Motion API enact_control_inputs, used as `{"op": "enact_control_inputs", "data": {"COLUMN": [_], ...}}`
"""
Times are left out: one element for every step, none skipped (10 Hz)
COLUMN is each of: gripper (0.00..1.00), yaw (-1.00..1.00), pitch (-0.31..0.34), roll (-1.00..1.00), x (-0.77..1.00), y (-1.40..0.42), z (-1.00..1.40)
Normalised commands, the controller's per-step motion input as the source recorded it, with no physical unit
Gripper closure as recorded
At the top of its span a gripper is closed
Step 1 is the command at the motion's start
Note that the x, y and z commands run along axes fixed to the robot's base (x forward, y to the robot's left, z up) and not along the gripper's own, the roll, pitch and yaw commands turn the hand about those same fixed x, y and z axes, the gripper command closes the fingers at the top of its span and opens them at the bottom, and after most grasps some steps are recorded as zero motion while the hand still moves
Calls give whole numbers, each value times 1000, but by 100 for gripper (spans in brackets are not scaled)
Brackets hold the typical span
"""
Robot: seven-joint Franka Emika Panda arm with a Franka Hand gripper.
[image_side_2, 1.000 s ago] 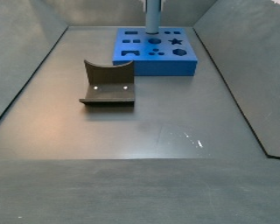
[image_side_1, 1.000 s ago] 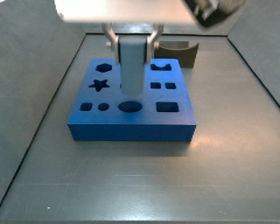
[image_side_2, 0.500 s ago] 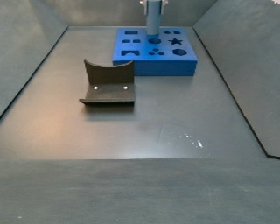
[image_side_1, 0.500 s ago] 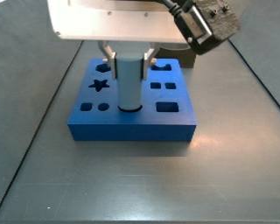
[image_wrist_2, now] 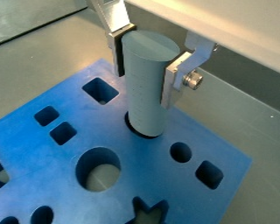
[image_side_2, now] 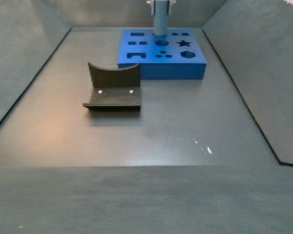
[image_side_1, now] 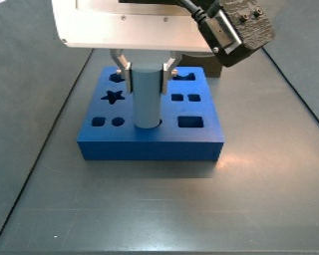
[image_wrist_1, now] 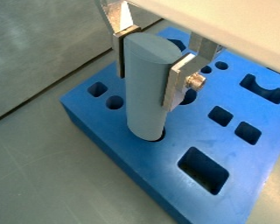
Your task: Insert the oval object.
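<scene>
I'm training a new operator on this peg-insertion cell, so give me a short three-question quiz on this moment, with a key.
1. True or false: the claw has let go of the oval object.
2. Where does the oval object's lower end sit? A) on the bare floor B) over a hole of the blue block C) on the dark curved piece
3. Is the oval object upright or lying flat?

Key: 1. False, the silver fingers clamp it. 2. B. 3. Upright.
</scene>
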Motion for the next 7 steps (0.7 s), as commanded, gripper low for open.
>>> {"op": "enact_control_inputs", "data": {"gripper": [100,100,100,100,100,100,100], "yaw": [-89,-131,-177,-163,-137,-29,0], "pitch": [29,0,-31,-129,-169,-200,-147], "roll": [73,54,41,20,20,69,7], "x": [154,71,0,0,-9,-91,0], "y": [66,3,0,-6,-34,-71,-54], "z": [-509,-506,-554,-543,-480,-469,-257]}}
